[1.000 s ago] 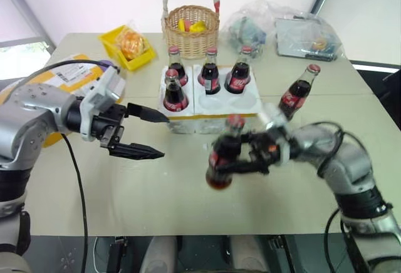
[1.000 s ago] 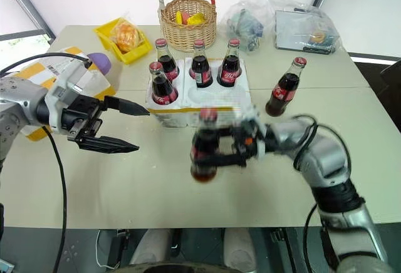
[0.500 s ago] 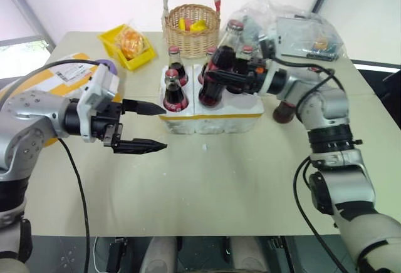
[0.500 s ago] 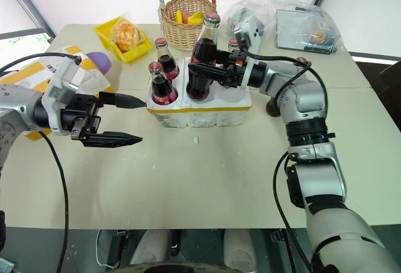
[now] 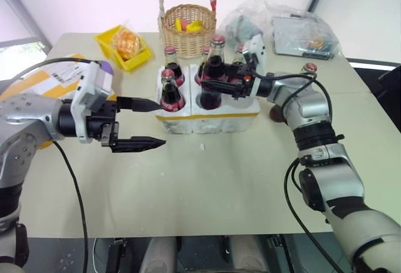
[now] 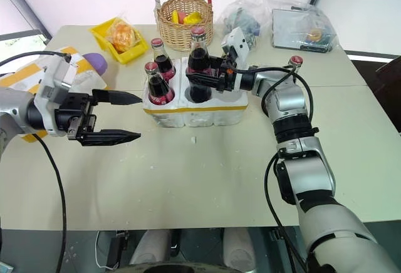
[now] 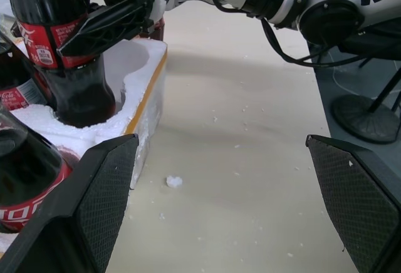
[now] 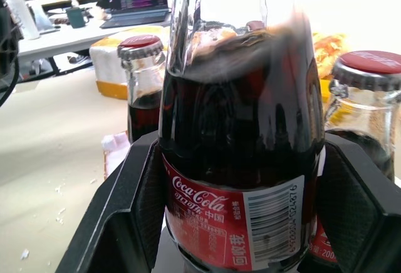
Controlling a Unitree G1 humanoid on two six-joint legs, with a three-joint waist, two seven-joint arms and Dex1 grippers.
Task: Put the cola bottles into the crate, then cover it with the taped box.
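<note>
Here, open table before the crate front edge.

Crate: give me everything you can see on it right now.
The crate is a low white styrofoam block with round wells and a thin yellow tape band along its front side. It sits flat on the table, in front of the wicker basket. Cola bottles stand upright in its wells. The right gripper, shut on a bottle, has that one upright at the mouth of the middle front well; the front right well looks empty. White crumbs lie before it.
</note>
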